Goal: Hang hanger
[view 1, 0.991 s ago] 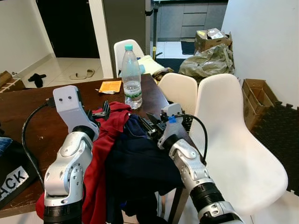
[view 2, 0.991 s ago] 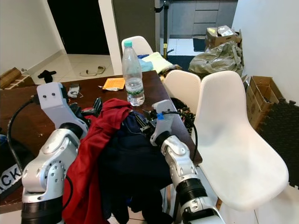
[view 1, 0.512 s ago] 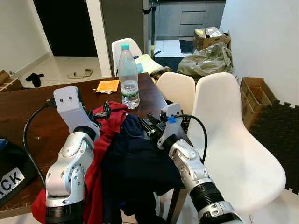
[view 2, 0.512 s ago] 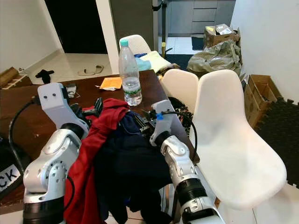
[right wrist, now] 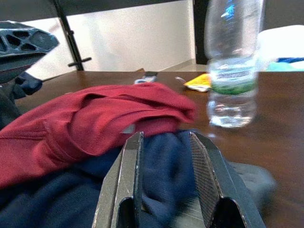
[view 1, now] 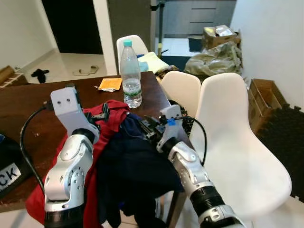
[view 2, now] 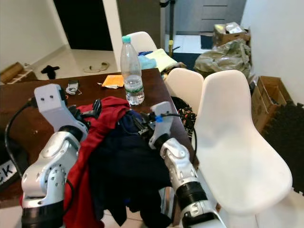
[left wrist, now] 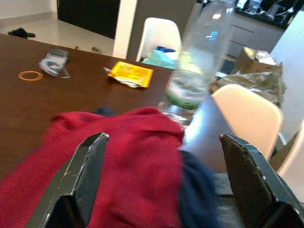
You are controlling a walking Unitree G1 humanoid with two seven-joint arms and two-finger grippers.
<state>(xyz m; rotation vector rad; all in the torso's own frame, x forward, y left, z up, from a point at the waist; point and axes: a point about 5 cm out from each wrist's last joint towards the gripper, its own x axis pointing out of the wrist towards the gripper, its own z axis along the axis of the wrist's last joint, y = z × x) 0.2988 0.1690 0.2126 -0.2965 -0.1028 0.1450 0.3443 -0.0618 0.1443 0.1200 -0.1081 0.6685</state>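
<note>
A red garment (view 1: 112, 119) lies beneath my left arm, and a dark navy garment (view 1: 135, 166) hangs between my two arms, down past the table edge. My left gripper (view 1: 101, 114) is at the top of the red cloth; in the left wrist view it (left wrist: 164, 140) is open, its fingers wide apart over the red garment (left wrist: 128, 152). My right gripper (view 1: 148, 129) sits at the navy garment's upper edge. The right wrist view shows this gripper (right wrist: 165, 142) partly open, with navy cloth (right wrist: 164, 185) showing between its fingers. I cannot make out a hanger under the clothes.
A water bottle (view 1: 130, 73) stands on the brown table (view 1: 28, 104) just beyond the grippers, with an orange packet (view 1: 110, 84) behind it. White chairs (view 1: 237, 147) (view 1: 180, 90) crowd the right side. A black bag (view 1: 9, 171) lies at the left; cardboard boxes (view 1: 263, 92) are by the wall.
The whole picture has shifted a little, so the camera moved. Both arms and the draped clothes keep nearly the same pose, and the grippers look unchanged.
</note>
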